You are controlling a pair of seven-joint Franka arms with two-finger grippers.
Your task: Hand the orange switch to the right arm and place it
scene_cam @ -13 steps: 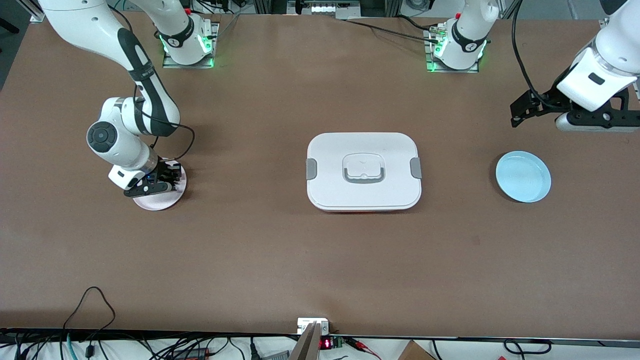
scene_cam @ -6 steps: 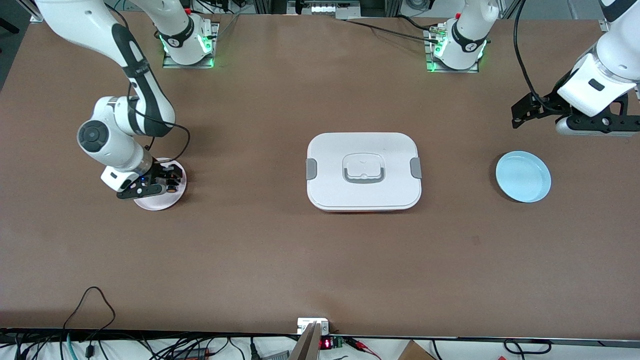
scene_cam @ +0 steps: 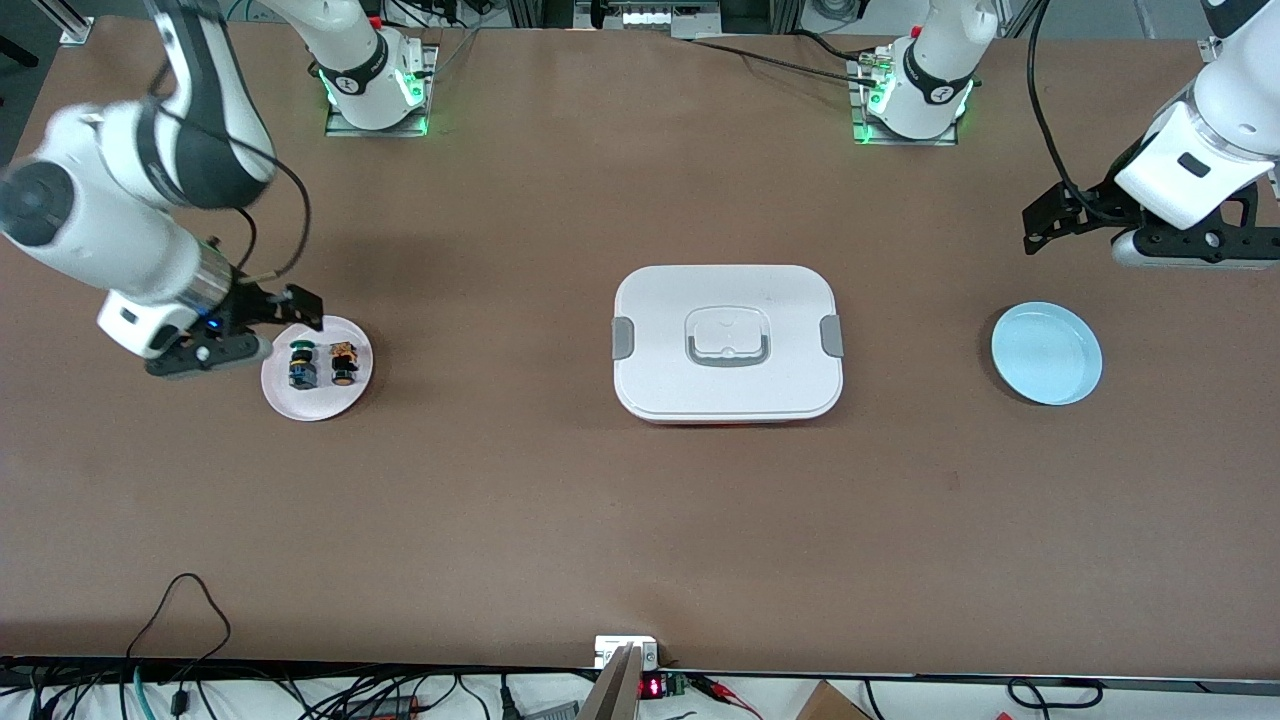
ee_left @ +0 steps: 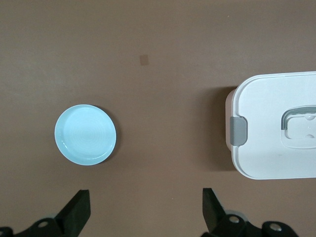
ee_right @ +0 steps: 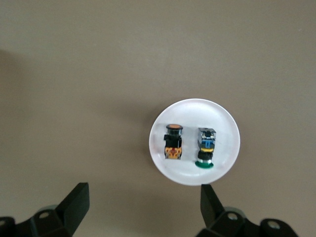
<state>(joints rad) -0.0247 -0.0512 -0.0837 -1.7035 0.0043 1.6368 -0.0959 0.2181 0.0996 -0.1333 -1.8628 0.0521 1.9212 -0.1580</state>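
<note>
Orange switch [ee_right: 173, 142] lying on white plate [ee_right: 224, 123], orange cap, black body, both arms' fingers released

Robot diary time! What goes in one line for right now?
orange switch: on white plate, beside green switch | right hand: open, empty, above plate's edge | left hand: open, waiting near blue plate

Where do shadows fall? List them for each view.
Front view: even light, faint shadow edging the white box. Left wrist view: a dark shadow beside the box, toward the blue plate. Right wrist view: soft shadows left of the white plate, below it and at the left edge.
</note>
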